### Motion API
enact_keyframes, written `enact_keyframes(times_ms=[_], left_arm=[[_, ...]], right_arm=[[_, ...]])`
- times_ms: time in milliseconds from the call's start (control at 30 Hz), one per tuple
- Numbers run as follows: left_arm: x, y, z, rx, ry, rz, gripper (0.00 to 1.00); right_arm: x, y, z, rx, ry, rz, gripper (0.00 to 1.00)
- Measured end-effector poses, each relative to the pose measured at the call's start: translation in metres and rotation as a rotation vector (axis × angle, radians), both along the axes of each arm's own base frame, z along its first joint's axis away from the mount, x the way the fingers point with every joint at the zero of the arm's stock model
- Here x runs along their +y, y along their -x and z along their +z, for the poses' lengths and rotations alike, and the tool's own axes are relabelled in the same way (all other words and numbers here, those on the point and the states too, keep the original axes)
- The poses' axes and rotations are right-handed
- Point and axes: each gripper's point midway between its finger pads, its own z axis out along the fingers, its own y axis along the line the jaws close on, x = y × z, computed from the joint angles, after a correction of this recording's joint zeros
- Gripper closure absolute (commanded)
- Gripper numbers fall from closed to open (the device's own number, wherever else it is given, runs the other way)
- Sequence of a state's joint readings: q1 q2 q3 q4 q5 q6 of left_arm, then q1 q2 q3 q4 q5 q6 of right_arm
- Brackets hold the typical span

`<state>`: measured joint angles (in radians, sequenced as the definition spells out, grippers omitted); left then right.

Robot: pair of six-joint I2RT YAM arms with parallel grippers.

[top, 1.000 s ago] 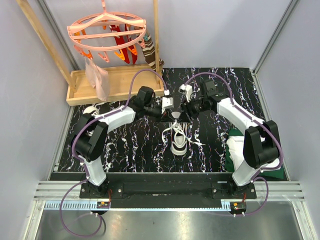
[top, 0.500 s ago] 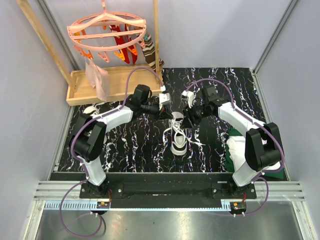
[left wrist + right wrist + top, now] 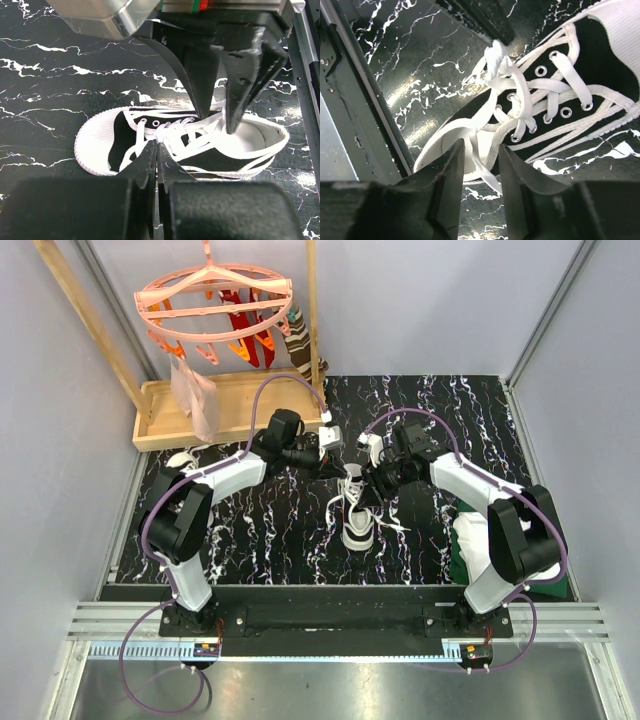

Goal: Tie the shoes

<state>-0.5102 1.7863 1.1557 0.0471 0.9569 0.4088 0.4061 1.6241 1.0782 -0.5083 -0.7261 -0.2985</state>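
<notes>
1. A small black canvas shoe [image 3: 357, 512] with a ribbed white rubber toe cap sits mid-frame on the glossy black marbled tabletop [image 3: 270, 530].
2. The left gripper [image 3: 154, 152] is clenched on a flat white lace [image 3: 496, 57].
3. The right gripper [image 3: 480, 150] is parted at the heel opening, with a strand seemingly loose between its fingers.

The table [image 3: 270, 530] has a black top veined with white like marble, and a single black sneaker [image 3: 357, 520] stands near its middle, white toe cap toward the near edge, with its white laces [image 3: 392, 524] trailing loose onto the surface on both sides. A shallow wooden tray [image 3: 240, 405] sits at the far left corner, and a folded white-and-green cloth [image 3: 468, 540] lies by the right edge
</notes>
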Motion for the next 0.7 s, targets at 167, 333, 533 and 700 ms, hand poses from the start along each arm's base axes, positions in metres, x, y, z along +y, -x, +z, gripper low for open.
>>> enact_keyframes(times_ms=[167, 333, 533, 700], left_arm=[[0.000, 0.000, 0.000, 0.004, 0.000, 0.002, 1.00], [0.002, -0.001, 0.001, 0.019, 0.001, 0.012, 1.00], [0.015, -0.002, 0.010, 0.041, 0.018, 0.059, 1.00], [0.028, 0.003, 0.010, 0.073, 0.018, 0.103, 1.00]], right_arm=[[-0.002, -0.003, -0.001, -0.019, 0.015, -0.015, 0.84], [-0.005, -0.007, 0.004, -0.049, 0.029, -0.032, 0.97], [-0.007, -0.010, 0.013, -0.090, 0.033, -0.046, 1.00], [-0.008, -0.010, 0.014, -0.094, 0.036, -0.049, 1.00]])
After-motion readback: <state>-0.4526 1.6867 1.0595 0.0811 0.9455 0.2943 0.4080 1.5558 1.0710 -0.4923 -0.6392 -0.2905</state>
